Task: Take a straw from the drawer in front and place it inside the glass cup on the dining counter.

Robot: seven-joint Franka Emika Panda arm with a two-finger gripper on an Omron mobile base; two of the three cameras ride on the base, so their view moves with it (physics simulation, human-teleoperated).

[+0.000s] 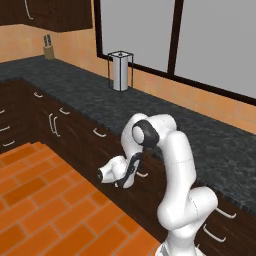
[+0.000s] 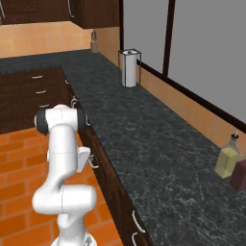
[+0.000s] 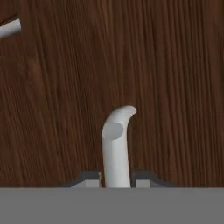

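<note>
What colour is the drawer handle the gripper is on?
Silver-grey, against dark brown wood grain; the handle shows best in the hand view, between the gripper fingertips.

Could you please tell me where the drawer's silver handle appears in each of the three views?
Left base view: handle centre, beside the wrist.
Right base view: handle left of centre, behind the arm.
Hand view: handle bottom centre, between the end effector tips.
Shared landmark: drawer front.

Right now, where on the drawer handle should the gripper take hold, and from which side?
Grip the curved silver handle on its raised bow, coming straight at the dark wood drawer front. The bow stands off the wood, leaving room for a finger on each side. The gripper already straddles it there, fingertips close on either side.
</note>
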